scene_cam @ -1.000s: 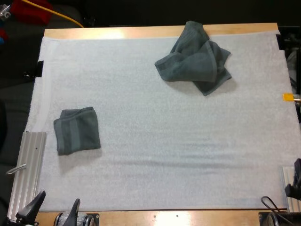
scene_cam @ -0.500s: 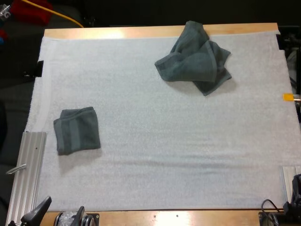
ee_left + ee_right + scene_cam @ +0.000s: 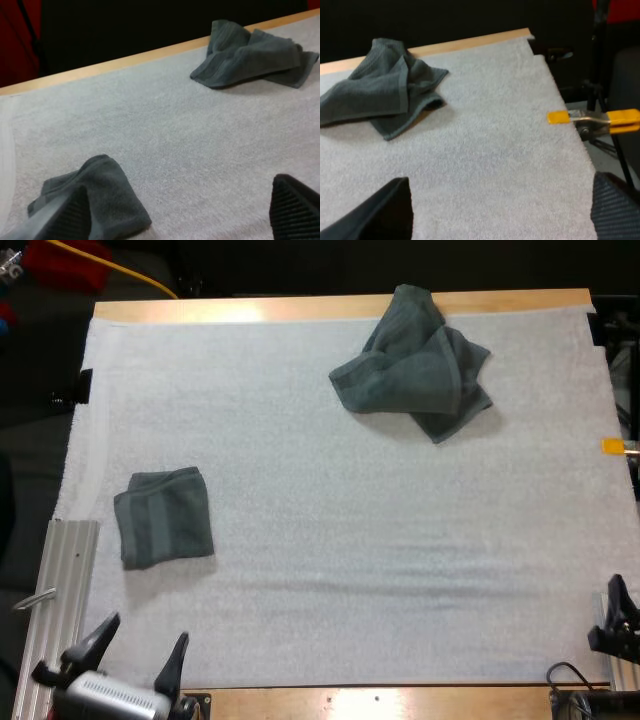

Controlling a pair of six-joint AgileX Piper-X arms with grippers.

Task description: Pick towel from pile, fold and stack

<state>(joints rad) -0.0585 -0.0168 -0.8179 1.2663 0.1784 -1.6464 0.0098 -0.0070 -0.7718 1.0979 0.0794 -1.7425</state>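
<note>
A crumpled dark grey-green towel lies at the far side of the white mat, right of centre; it also shows far off as the crumpled towel and the crumpled towel. A folded towel rests near the mat's left edge, and this folded towel lies just ahead of my left fingers. My left gripper is open at the near left edge, holding nothing. My right gripper is open near the mat's right front corner, its fingers at the high view's edge.
A ribbed metal rail runs along the mat's left front edge. An orange clamp grips the mat's right edge. The wooden table edge borders the far side.
My left gripper has come forward onto the mat's near left edge. My right gripper's fingers have come down a little at the right. Both towels are unmoved.
</note>
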